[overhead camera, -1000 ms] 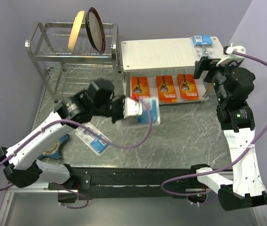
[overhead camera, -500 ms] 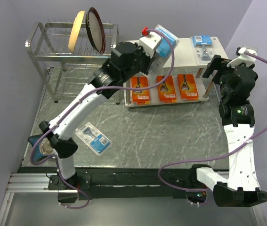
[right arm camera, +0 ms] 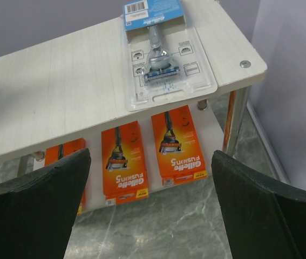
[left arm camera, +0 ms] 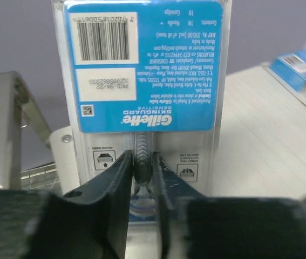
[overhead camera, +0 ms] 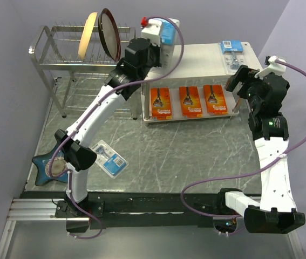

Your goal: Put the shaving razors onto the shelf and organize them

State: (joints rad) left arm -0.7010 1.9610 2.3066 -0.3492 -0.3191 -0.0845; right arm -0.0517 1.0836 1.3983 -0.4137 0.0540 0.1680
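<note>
**Left arm holding a blue razor pack above the shelf**

A blue razor pack is shown pinched at its clear-plastic end between the narrowly set fingers of the left tool. The pack's long axis runs upright, across the tool's pointing direction, with the card end up. In the overhead view the pack is held in the air over the back-left corner of the shelf. The bare stretch of the top board therefore lies below the tool, to its right and toward the front. The left arm is judged the nearer for this placement. The right tool is spread wide and holds nothing; it hangs just off the shelf's right edge.

A second blue pack lies flat at the back-right corner of the top board, long axis back to front, barcode end toward the back. Three orange packs are set side by side on the lower board, long axes parallel. A third blue pack lies on the worktop toward its front-left corner.

On the held pack, "Gillette" and "SKINGUARD SENSITIVE" can be read upside down beneath a barcode; the fine print is too small to give. The orange packs are marked "Gillette FUSION5".

The coming move is judged to call for lowering the pack and laying it flat, parallel to the second blue pack.
</note>
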